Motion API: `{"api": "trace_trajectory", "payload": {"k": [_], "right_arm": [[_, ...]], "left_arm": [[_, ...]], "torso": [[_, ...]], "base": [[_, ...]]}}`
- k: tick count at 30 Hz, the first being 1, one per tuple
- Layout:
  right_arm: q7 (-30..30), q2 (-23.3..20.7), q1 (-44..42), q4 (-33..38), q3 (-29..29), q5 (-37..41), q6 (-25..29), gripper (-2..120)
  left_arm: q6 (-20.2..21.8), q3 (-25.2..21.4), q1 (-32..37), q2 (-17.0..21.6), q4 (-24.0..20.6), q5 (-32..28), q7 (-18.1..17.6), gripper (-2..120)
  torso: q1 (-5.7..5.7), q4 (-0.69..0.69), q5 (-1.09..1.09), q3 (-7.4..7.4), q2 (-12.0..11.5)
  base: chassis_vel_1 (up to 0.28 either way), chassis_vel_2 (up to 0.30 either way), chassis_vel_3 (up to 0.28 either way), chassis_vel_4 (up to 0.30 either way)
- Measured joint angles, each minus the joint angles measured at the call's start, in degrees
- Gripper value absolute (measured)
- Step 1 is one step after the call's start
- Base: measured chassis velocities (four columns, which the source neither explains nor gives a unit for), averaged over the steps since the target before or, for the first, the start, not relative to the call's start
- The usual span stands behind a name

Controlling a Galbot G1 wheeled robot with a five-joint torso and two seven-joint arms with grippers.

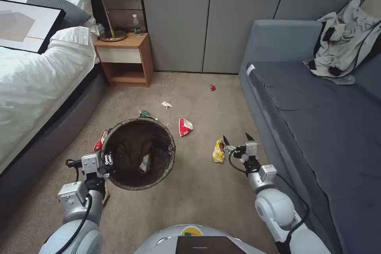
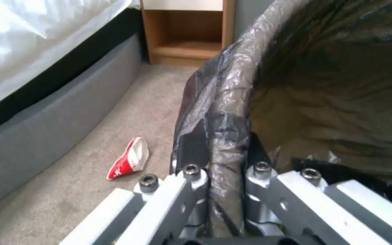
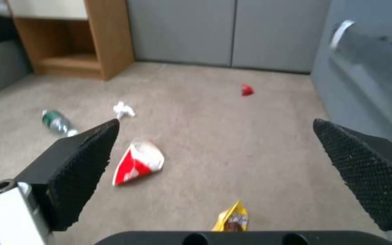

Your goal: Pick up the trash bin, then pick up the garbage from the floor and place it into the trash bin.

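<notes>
Beige carpet (image 1: pixel 198 198) runs between a bed (image 1: pixel 35 83) on the left and a grey sofa (image 1: pixel 317 119) on the right, with a wooden nightstand (image 1: pixel 125 57) against grey wall panels. One bin (image 1: pixel 139 152), mouth up, hangs off the floor from the left gripper (image 1: pixel 108 161), clamped on its bagged rim. Floor litter: two red-and-white wrappers (image 1: pixel 185 126), one yellow wrapper (image 1: pixel 218 151), one tissue (image 1: pixel 166 104), one bottle (image 1: pixel 146 114) lying flat, one red scrap (image 1: pixel 212 87). The right gripper (image 1: pixel 238 139), jaws spread wide, hovers beside the yellow wrapper.
</notes>
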Motion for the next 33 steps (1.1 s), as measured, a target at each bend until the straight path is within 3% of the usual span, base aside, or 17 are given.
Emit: {"api": "trace_trajectory", "payload": {"k": [16, 33], "right_arm": [[-5.81, -1.21, 8.39, -18.14, -6.19, 5.13, -1.56, 100], [-6.82, 0.7, 20.05, -35.09, -11.65, 6.11, -0.84, 100]], "left_arm": [[1.04, -0.3, -0.02, 0.79, 0.0, -1.02, -0.14, 3], [1.24, -0.79, 1.08, 0.36, 0.0, -0.89, -0.16, 3]], "torso": [[0.0, 0.0, 0.0, 0.0, 0.0], [0.0, -0.01, -0.01, 0.01, 0.0]], "base": [[0.0, 0.0, 0.0, 0.0], [0.0, 0.0, 0.0, 0.0]]}}
